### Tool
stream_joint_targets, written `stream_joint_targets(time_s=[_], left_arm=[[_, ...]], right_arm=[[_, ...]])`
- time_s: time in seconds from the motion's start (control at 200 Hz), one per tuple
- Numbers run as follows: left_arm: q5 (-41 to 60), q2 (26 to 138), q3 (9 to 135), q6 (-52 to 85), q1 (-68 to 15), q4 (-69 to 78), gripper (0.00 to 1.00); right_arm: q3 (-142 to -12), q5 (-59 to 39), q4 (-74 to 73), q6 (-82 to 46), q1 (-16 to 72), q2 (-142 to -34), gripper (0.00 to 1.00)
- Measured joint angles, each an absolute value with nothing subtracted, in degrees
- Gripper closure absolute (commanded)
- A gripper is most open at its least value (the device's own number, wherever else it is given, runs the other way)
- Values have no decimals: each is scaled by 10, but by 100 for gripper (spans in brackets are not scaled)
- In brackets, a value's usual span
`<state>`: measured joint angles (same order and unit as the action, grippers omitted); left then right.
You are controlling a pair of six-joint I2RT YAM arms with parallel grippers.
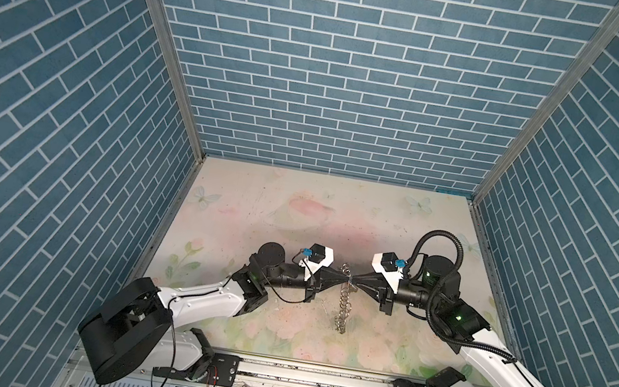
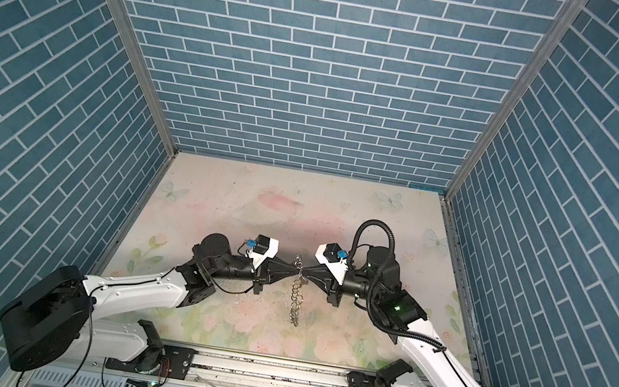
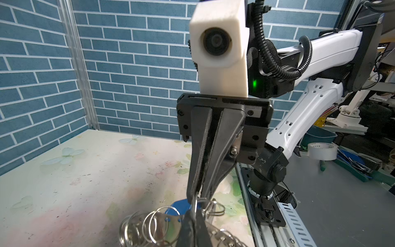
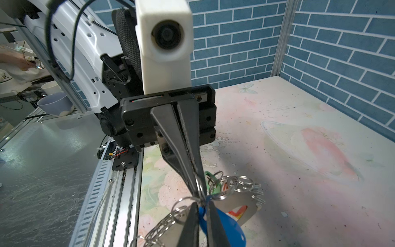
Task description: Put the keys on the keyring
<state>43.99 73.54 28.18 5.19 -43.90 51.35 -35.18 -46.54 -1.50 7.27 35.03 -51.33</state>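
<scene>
My two grippers meet tip to tip above the middle of the table in both top views. The left gripper [image 1: 343, 285] [image 2: 296, 271] [image 3: 193, 211] is shut on the keyring's wire. Facing it, the right gripper [image 1: 352, 287] [image 2: 305, 273] [image 4: 203, 203] is pinched on the same wire. The keyring [image 1: 343, 309] [image 2: 296, 297] [image 3: 154, 222] [image 4: 235, 184] droops below them as a chain of small silver rings, down toward the table. Keys hang on it: a blue tag [image 3: 177, 208] [image 4: 226, 226], a green tag [image 4: 208, 174] and a red-orange tag [image 4: 238, 211].
The floral table [image 1: 297, 209] is boxed in by blue brick walls on three sides. A metal rail [image 1: 312, 380] with both arm bases runs along the front edge. Outside the cell are a tape roll [image 3: 322, 150] and a bowl [image 4: 54, 103].
</scene>
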Motion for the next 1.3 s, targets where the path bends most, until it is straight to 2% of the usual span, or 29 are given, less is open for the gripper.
stream_joint_targets(time_s=[0.18, 0.47, 0.735, 0.985, 1.3], left_arm=[[411, 735, 282, 51, -439, 508, 100], [325, 735, 282, 54, -439, 510, 100], [327, 760, 282, 68, -439, 542, 100], [327, 769, 282, 73, -439, 548, 100], [292, 769, 282, 85, -442, 538, 100]], right_arm=[[-352, -460, -9, 73, 350, -533, 81], [-347, -334, -13, 73, 364, -475, 78], [-346, -297, -37, 72, 375, -477, 81], [-346, -300, -62, 62, 393, -482, 73], [-336, -197, -77, 67, 466, -492, 71]])
